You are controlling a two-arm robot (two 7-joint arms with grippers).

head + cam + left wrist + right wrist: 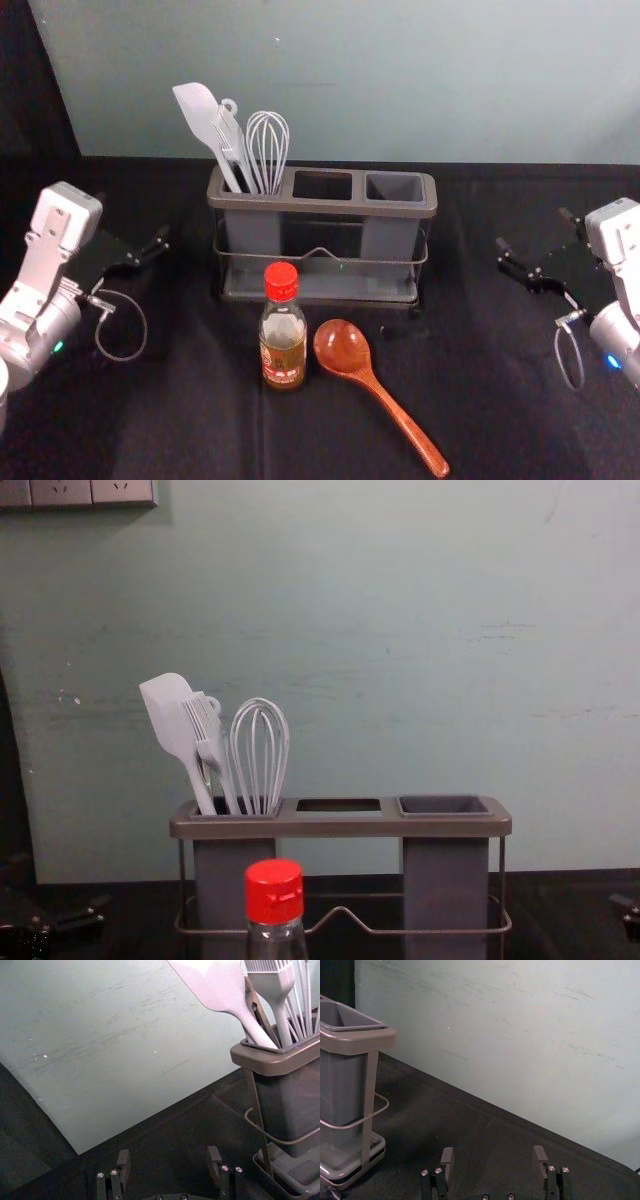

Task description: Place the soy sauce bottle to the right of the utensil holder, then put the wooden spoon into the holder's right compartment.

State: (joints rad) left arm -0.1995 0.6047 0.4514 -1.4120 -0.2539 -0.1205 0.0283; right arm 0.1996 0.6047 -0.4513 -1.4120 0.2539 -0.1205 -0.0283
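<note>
Standing soy sauce bottle (283, 345): near utensil holder (322, 207), toward seven o'clock.
Wooden spoon (380, 388): lying, handle toward five o'clock.
Left gripper (133, 217): nine o'clock, released.
Right gripper (535, 228): three o'clock, released.

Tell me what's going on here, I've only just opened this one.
Nothing is being handled: the left gripper and right gripper are open, one on each side of the utensil holder. The soy sauce bottle stands in front of the holder, not yet to its right. The wooden spoon lies beside the bottle. The spatula and whisk are in the left compartment.
</note>
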